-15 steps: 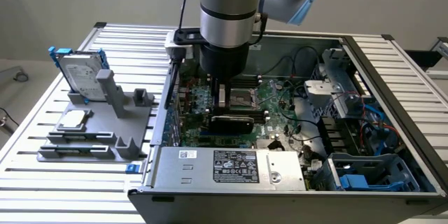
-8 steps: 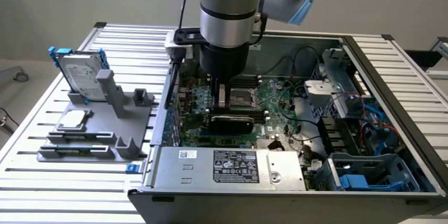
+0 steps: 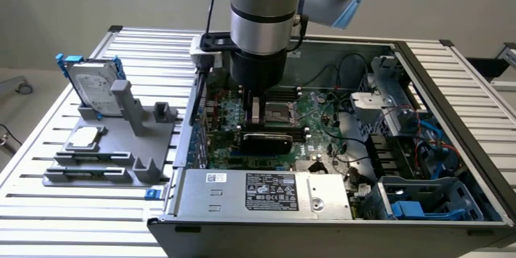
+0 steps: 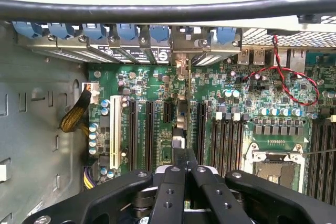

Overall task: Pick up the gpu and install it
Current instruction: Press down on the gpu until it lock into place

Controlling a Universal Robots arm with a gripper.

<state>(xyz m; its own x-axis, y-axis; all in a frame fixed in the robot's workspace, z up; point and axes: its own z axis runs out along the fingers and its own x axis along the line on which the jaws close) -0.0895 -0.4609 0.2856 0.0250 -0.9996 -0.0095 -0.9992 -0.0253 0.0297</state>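
Well, on the exterior view's left the drive (image 3: pixel 90 86) and the chip (image 3: pixel 86 139) sit in the holder (image 3: pixel 105 161) on the tabletop (image 3: pixel 48 222), well apart from me. Next comes the open case (image 3: pixel 451 119). Over its board my pincer (image 4: pixel 184 166) is shut on nothing; the gpu (image 3: pixel 266 143) stands directly beneath it. Its long axis runs along the slots (image 4: pixel 148 135), one end towards the rear brackets (image 4: pixel 131 32). I judge it standing in a slot, not clearly seated. Further right lie the cables (image 3: pixel 435 143).

Plain grey wall (image 3: pixel 72 4), slatted metal table (image 3: pixel 32 209) (pale, ribbed), perhaps beige floor (image 3: pixel 14 106)
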